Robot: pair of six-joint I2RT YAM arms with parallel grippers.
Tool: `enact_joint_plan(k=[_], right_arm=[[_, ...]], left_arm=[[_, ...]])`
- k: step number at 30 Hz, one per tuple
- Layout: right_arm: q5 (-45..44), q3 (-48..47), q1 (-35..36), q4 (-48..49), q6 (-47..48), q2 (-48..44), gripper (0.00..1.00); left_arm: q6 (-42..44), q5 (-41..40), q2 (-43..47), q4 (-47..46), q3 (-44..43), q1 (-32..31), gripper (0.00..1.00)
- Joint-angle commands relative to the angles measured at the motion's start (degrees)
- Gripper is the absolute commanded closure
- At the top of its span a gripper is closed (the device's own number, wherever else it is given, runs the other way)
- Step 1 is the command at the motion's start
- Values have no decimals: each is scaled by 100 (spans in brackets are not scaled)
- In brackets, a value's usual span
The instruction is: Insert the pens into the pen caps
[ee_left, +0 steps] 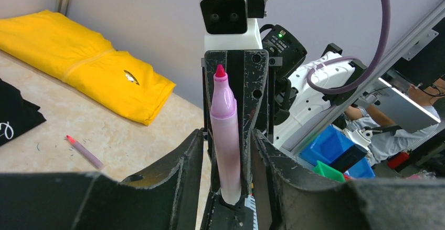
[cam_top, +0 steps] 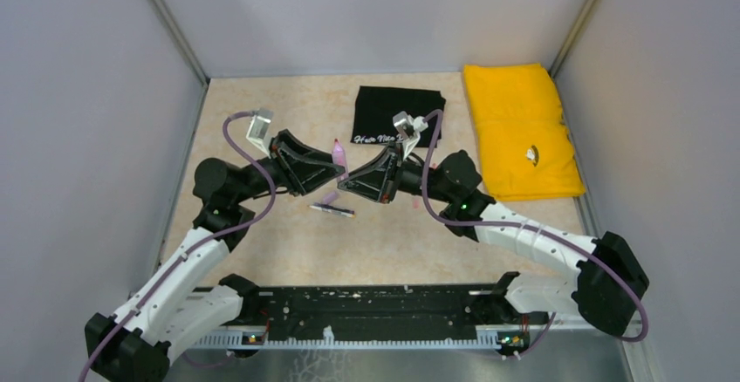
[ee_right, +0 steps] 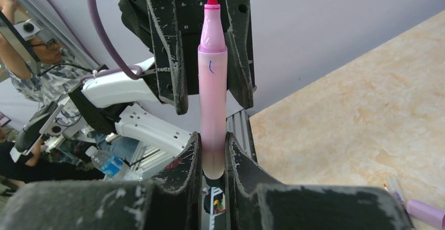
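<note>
Your right fingers (ee_right: 184,159) clamp the pink pen (ee_right: 212,98) upright; your left fingers (ee_left: 181,159) stand parted around it. Close them on the barrel.

pens (ee_right: 212,98): 3 | cloths (cam_top: 519,129): 2, one black, one yellow | robot arms (cam_top: 524,238): 2

Top camera hangs above and behind the arm bases (cam_top: 229,299), looking down over the whole table (cam_top: 349,251) from a distance. Each wrist camera peers out close behind its own fingers, left fingers (ee_left: 173,183) facing right fingers (ee_right: 183,177) head-on. All three views share the upright pink pen (cam_top: 338,149) between them.
</note>
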State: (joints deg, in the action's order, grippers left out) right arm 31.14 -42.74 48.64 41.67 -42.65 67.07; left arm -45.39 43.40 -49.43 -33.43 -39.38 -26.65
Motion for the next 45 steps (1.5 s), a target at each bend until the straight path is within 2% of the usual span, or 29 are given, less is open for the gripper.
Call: enact_joint_plan(k=[1, 13, 19, 23, 30, 34, 40, 43, 45], right_arm=[[-29, -220, 36, 490, -84, 77, 97], [7, -286, 40, 552, -135, 190, 97], [-46, -252, 53, 496, -110, 200, 95], [-331, -160, 49, -12, 65, 43, 86], [-1030, 41, 43, -1450, 747, -634, 61], [-1551, 94, 40, -2306, 1134, -1042, 50], [-2688, -94, 40, -3544, 1517, -1146, 46], [-3658, -420, 40, -4431, 1609, -777, 46], [-3884, -648, 32, -4850, 1915, -431, 46]], left_arm=[[23, 120, 23, -234, 98, -41, 56], [-128, 42, -61, -456, 224, -105, 65], [-63, 87, -137, -366, 153, -118, 88], [339, -67, -108, 316, -32, -118, 99], [1624, -814, 59, 2250, -544, -112, 100], [2134, -1331, 187, 2992, -678, -103, 100], [2753, -2165, 331, 4287, -847, -101, 100], [2937, -2819, 479, 4883, -884, -99, 100], [2934, -3301, 640, 5091, -806, -103, 100]])
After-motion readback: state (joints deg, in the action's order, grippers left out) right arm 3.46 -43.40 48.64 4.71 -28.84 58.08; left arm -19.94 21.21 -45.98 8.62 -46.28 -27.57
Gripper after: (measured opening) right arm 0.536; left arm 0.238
